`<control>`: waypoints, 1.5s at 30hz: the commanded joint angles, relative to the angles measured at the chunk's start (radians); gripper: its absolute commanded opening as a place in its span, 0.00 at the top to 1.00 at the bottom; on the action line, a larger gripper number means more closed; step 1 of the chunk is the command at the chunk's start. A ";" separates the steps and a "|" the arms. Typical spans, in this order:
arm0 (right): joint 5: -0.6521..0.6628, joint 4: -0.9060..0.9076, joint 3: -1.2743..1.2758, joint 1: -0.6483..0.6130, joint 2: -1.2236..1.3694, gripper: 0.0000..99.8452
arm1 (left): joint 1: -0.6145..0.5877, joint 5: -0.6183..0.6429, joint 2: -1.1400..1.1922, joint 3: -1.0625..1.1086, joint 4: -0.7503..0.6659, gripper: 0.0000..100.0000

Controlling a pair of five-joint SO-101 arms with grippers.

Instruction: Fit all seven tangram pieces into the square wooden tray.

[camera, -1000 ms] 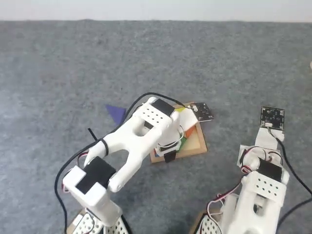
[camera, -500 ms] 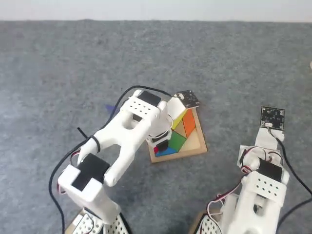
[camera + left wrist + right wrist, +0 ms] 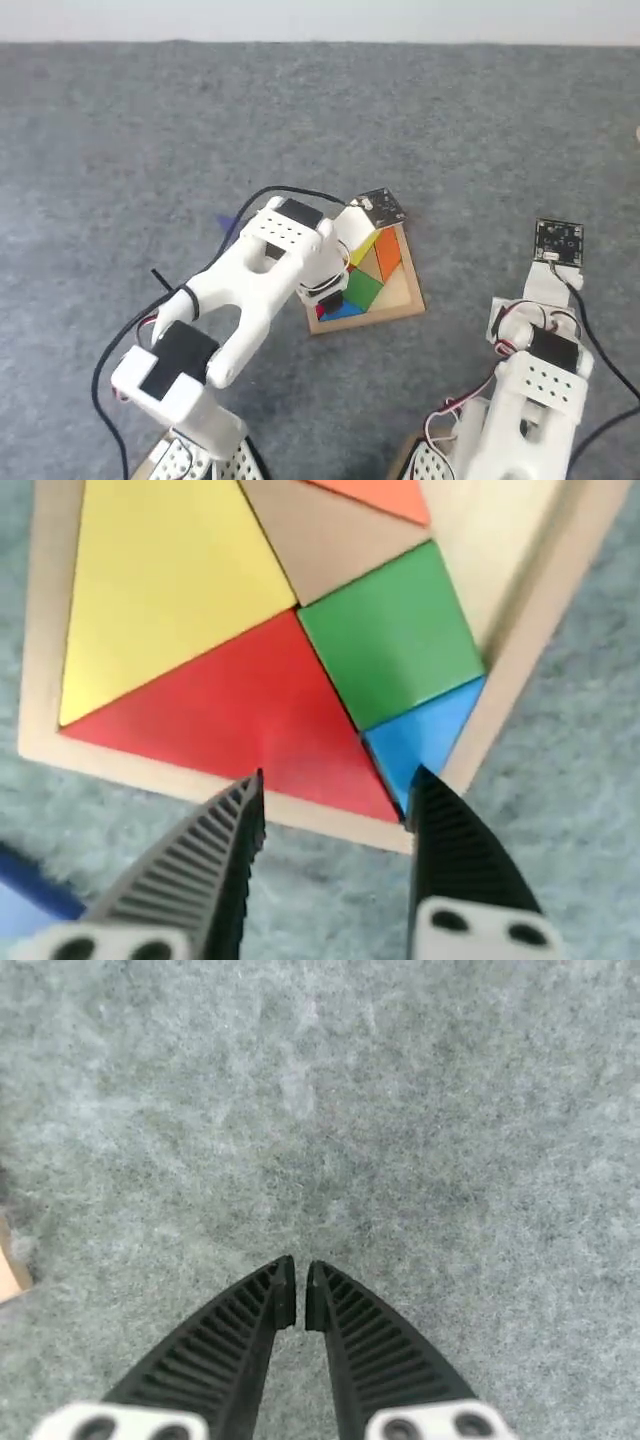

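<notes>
The square wooden tray [image 3: 398,309] lies mid-table and holds coloured pieces: a yellow triangle [image 3: 170,580], a red triangle [image 3: 250,720], a green square [image 3: 390,635], a small blue triangle [image 3: 425,740] and an orange piece [image 3: 385,495]. My left gripper [image 3: 337,788] hangs open and empty just above the tray's near-left edge, over the red and blue triangles. A dark blue piece [image 3: 227,224] lies on the carpet left of the tray, partly behind the left arm. My right gripper [image 3: 300,1295] is shut and empty over bare carpet, right of the tray.
Grey carpet covers the whole table. A tan wood-coloured triangle [image 3: 320,550] shows between the yellow, green and orange pieces; I cannot tell whether it is a piece or bare tray floor. A tray corner [image 3: 10,1265] sits at the right wrist view's edge.
The left arm has shifted slightly toward the left and far side, uncovering more of the tray's pieces. The right arm has not moved.
</notes>
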 commanded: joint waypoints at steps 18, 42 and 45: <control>0.049 -0.018 -0.008 -0.045 0.007 0.97 | -0.508 0.491 -0.166 -0.119 -0.015 0.78; -0.104 0.306 -1.129 -0.843 0.912 0.96 | -1.108 0.319 -0.532 0.065 -0.161 0.78; -0.164 0.278 -1.137 -0.785 0.895 0.97 | -0.931 0.295 -0.497 0.039 -0.121 0.78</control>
